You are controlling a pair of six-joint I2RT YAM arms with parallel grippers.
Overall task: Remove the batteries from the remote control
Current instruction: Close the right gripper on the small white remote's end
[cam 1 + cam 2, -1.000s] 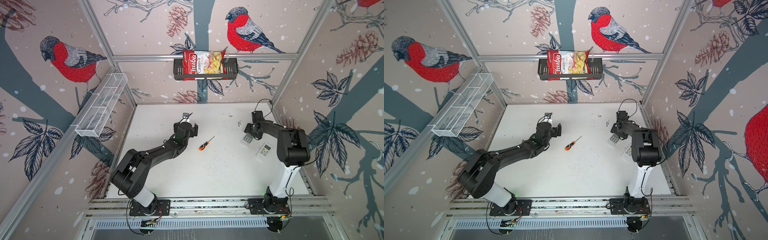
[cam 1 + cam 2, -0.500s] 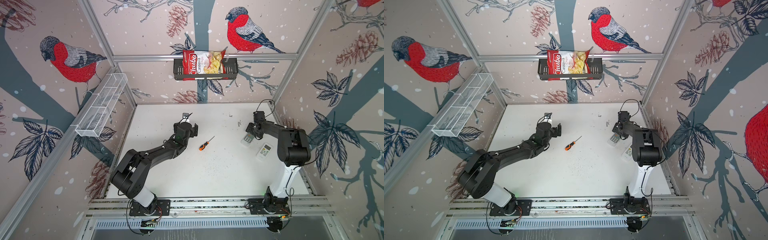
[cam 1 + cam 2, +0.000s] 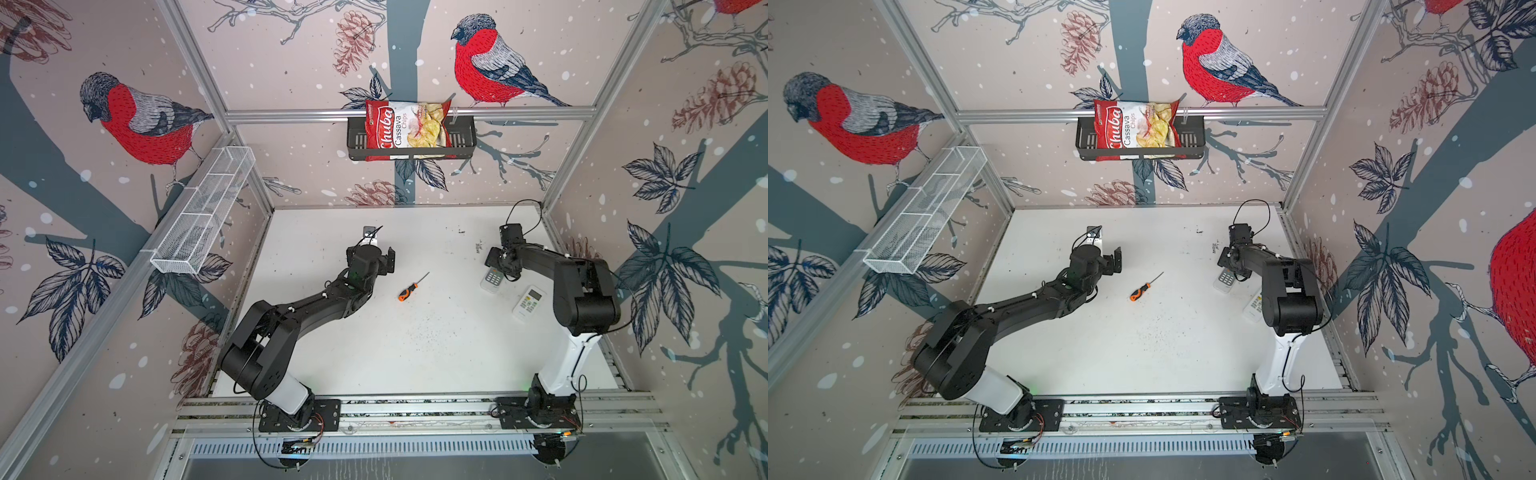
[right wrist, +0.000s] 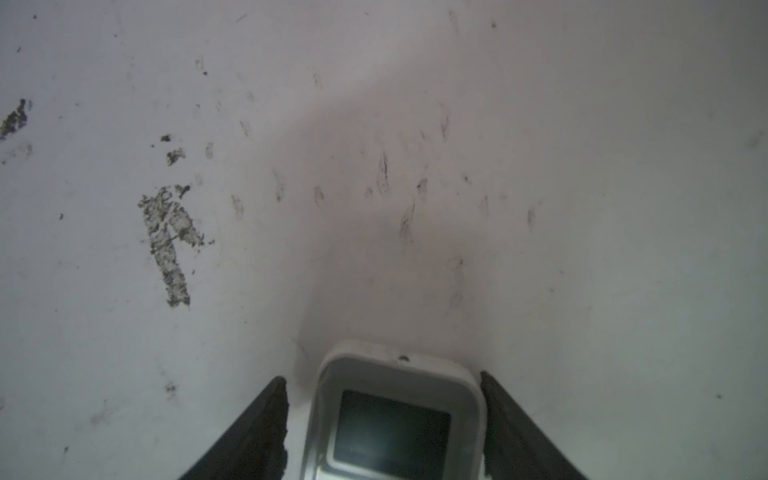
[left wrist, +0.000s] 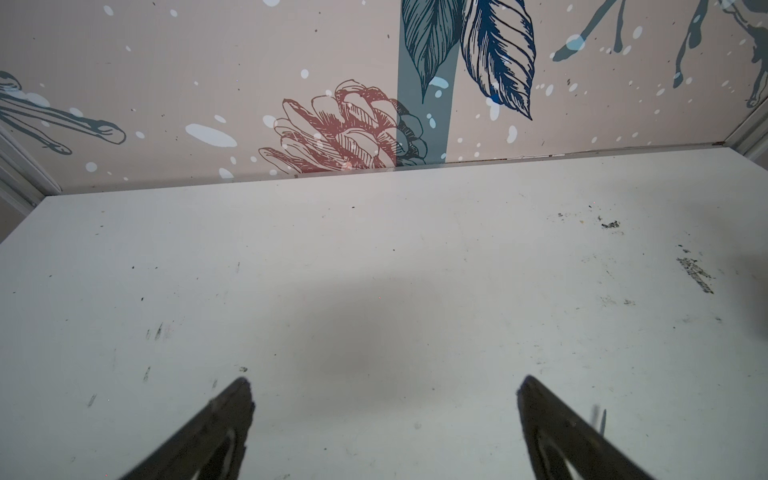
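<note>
On my bench (image 3: 415,353) the screwdriver (image 3: 409,290) lies midway between the 2 arms. Right of it lies the rear remote (image 3: 492,279), with the front remote (image 3: 527,302) just beside it, nearer the right wall. My right gripper (image 4: 382,380) straddles the rear remote's far end.

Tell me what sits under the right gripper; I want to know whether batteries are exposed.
A white remote control, display up, lies on the table between the fingers. Its underside faces the table and is hidden; no batteries show.
</note>
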